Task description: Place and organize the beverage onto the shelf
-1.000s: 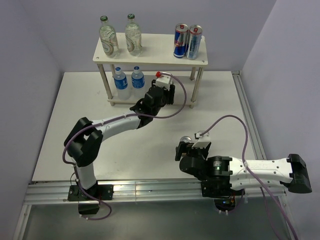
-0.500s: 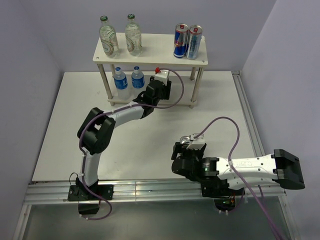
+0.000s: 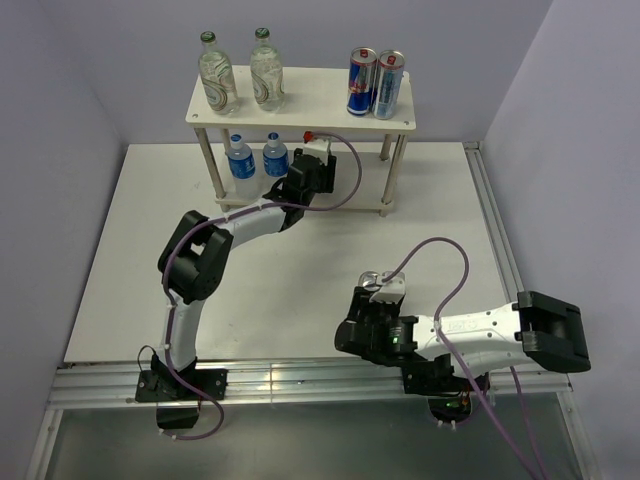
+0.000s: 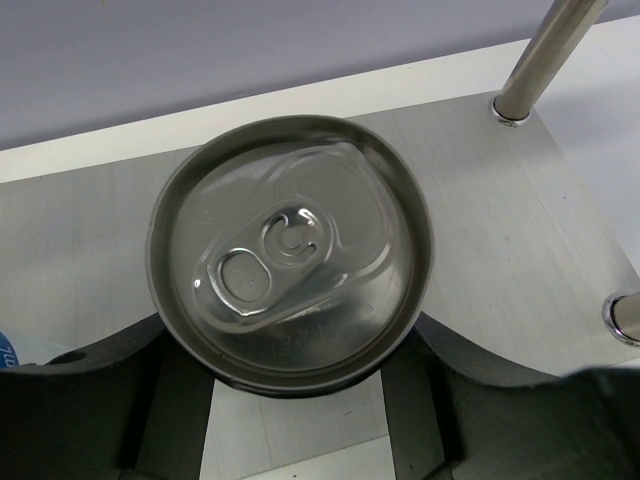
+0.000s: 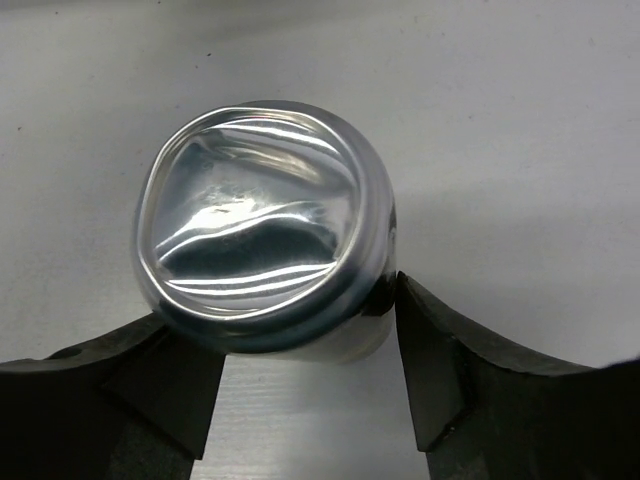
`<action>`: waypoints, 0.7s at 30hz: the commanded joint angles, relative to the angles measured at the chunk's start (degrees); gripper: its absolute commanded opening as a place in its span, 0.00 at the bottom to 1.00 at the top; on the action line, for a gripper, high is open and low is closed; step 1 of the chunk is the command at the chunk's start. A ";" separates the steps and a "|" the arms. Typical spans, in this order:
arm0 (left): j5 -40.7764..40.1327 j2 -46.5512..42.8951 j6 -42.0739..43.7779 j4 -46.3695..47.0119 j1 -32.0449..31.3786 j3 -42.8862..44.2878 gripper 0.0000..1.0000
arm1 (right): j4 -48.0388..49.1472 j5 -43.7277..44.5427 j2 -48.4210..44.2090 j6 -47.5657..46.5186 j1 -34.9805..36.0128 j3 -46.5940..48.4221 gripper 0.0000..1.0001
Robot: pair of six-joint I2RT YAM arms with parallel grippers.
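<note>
The shelf (image 3: 300,112) stands at the back of the table. Two green-capped bottles (image 3: 217,75) are on its top board, and two blue-labelled water bottles (image 3: 240,160) on its lower board (image 4: 500,230). My left gripper (image 3: 300,172) reaches into the lower tier beside the water bottles. In the left wrist view my left gripper (image 4: 298,355) is shut on an upright short can (image 4: 290,250), its pull-tab top facing the camera. Near the table's front, my right gripper (image 3: 372,290) (image 5: 300,340) is closing on a second short can (image 5: 260,220), whose dented silver end shows.
Two tall blue-and-silver cans (image 3: 375,82) stand at the right end of the top board. Thin metal shelf legs (image 4: 545,50) rise right of the held can. A raised rail (image 3: 495,230) runs along the table's right edge.
My left arm has stretched further under the top board, carrying its can towards the water bottles. My right gripper is closing on the can on the table.
</note>
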 commanded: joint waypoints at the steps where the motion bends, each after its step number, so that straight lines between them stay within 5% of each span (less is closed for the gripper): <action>1: 1.17 -0.25 0.97 5.47 0.34 2.14 0.31 | -1.49 4.52 0.50 6.13 0.36 0.92 0.67; 4: 1.17 -0.25 0.89 6.00 0.34 1.36 0.51 | -2.02 4.69 0.85 7.10 0.28 0.83 0.59; 7: 1.35 -0.25 0.97 6.53 0.34 0.47 0.60 | -3.15 5.31 1.81 8.67 0.28 1.26 0.58; 14: 1.17 0.10 0.71 6.88 0.34 -0.23 0.70 | -11.76 8.12 8.66 19.04 0.28 4.78 0.62; 21: 1.35 0.01 0.80 7.06 0.34 -1.11 0.81 | -23.89 10.49 15.35 32.57 -0.16 9.17 0.78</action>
